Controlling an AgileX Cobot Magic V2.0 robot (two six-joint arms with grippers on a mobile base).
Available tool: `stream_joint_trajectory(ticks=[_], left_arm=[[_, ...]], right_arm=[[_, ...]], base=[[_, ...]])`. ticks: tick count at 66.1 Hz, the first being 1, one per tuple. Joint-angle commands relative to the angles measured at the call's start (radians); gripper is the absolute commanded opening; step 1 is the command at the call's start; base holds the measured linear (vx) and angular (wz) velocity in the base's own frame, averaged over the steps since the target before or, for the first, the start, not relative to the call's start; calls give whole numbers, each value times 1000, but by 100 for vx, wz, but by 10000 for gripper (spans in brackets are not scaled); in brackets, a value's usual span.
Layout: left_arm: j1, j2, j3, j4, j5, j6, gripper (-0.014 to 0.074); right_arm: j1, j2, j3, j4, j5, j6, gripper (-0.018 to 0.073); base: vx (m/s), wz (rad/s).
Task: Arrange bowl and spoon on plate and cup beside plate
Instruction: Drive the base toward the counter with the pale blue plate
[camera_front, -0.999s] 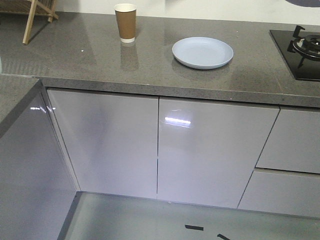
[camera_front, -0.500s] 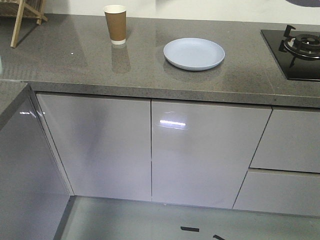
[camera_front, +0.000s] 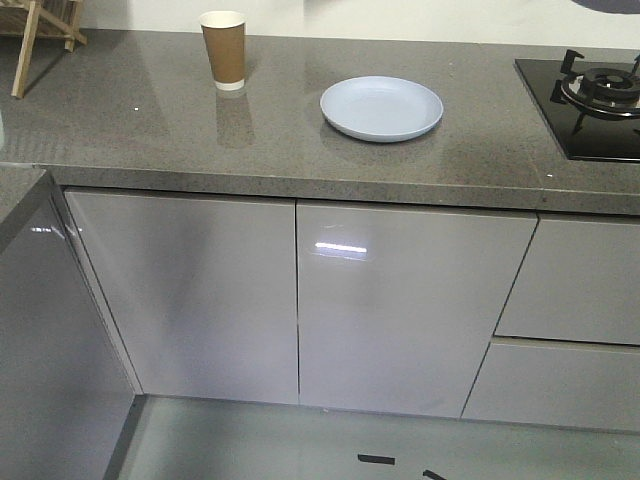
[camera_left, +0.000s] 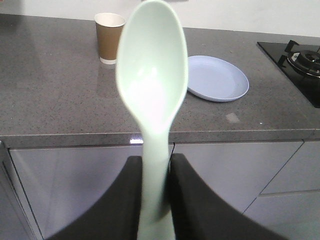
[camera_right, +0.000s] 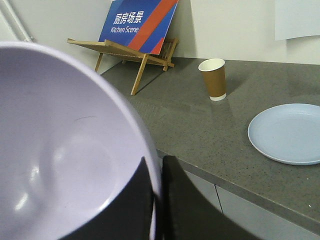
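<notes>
A grey speckled stone tabletop runs under a white wall, with a black hob at one end. The brown paper cup stands near the back edge. The round pale blue plate lies hobward, well apart from it, with bare stone around. Only the wrist views show the left gripper clamped on the mint-green plastic spoon and the right gripper clamped on the rim of the lavender plastic bowl.
</notes>
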Motion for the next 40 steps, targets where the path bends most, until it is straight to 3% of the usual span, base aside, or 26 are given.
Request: stream_joint_trajectory(ticks=[1,40], left_arm=[[0,-17,-27,-18,-65,4,-6],[0,-17,-27,-18,-65,4,-6]], right_arm=[[-3,-28,-26,69,21,-10,-6],[-3,-28,-26,69,21,-10,-6]], base=[[1,-4],[4,-6]])
